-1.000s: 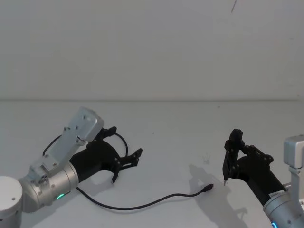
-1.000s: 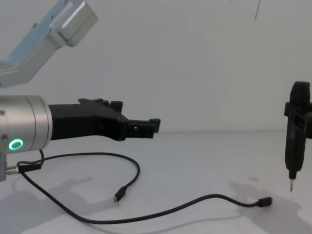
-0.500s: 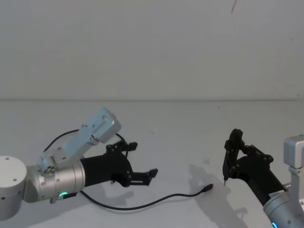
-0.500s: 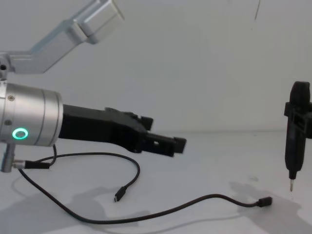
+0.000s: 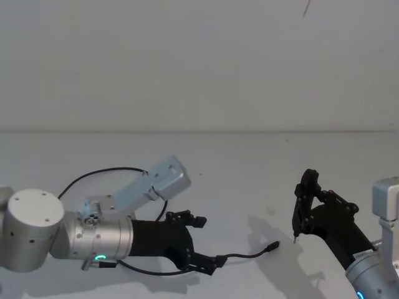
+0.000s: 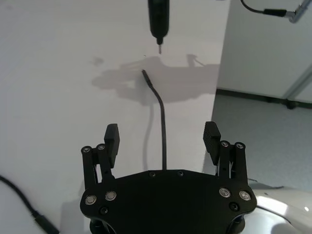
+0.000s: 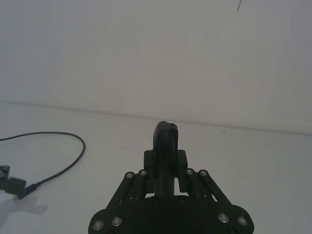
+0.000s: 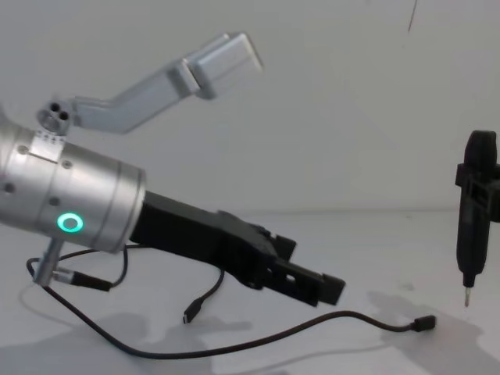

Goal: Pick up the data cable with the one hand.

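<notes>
At the bench's left side, the left tool hangs low, its fingers spread wide and gripping nothing. Just beneath it the cable lies flat on the bench. Its free end runs straight ahead along the tool's reach, centred between the two fingers, so a short drop and a squeeze across the cable should catch it. Farther right, beyond the plug, the right tool stands parked and closed.
</notes>
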